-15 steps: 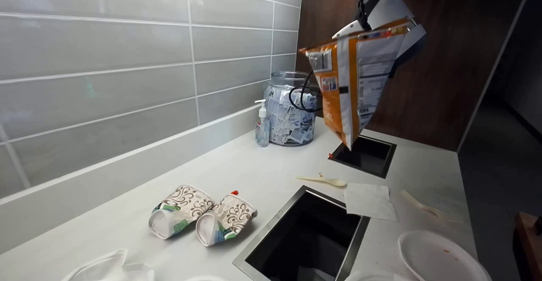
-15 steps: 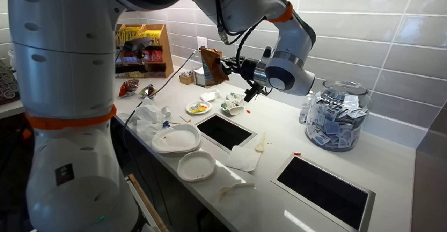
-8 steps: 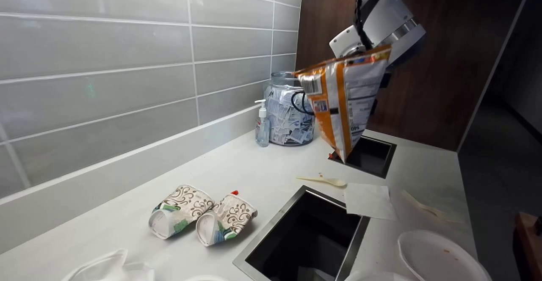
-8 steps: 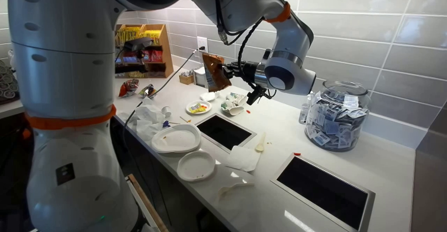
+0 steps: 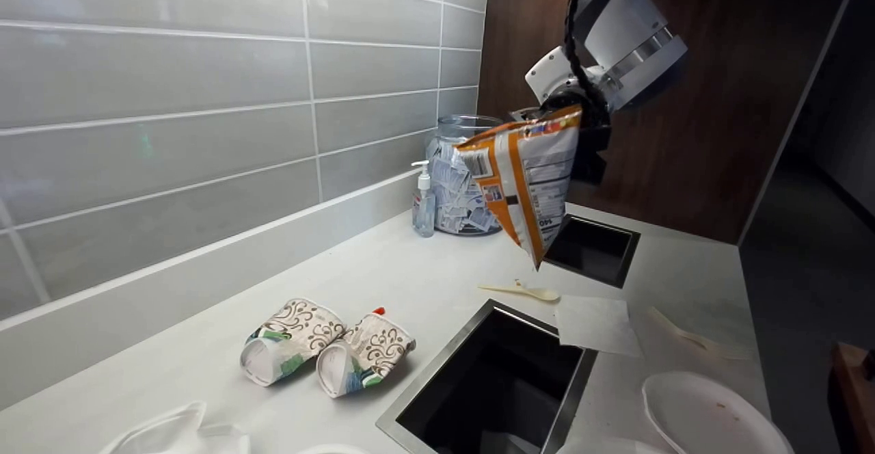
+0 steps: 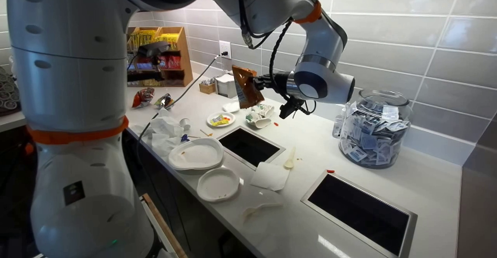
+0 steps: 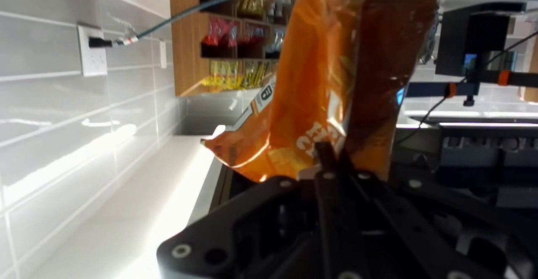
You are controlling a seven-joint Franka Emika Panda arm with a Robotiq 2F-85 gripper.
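Above the counter (image 5: 383,269): orange bag (image 5: 525,179), suspended, not touching it.
Gripper (image 7: 335,155): jaws closed together, pinching the bag's film.
Bag handling: probably light, soft, slippery; crinkles easily.
Bag hold point: preferably a gathered fold or sealed seam.

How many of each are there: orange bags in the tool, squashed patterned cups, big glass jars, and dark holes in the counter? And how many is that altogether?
Orange bag in the tool: 1
Squashed patterned cups: 2
Big glass jar: 1
Dark holes: 2
Total: 6
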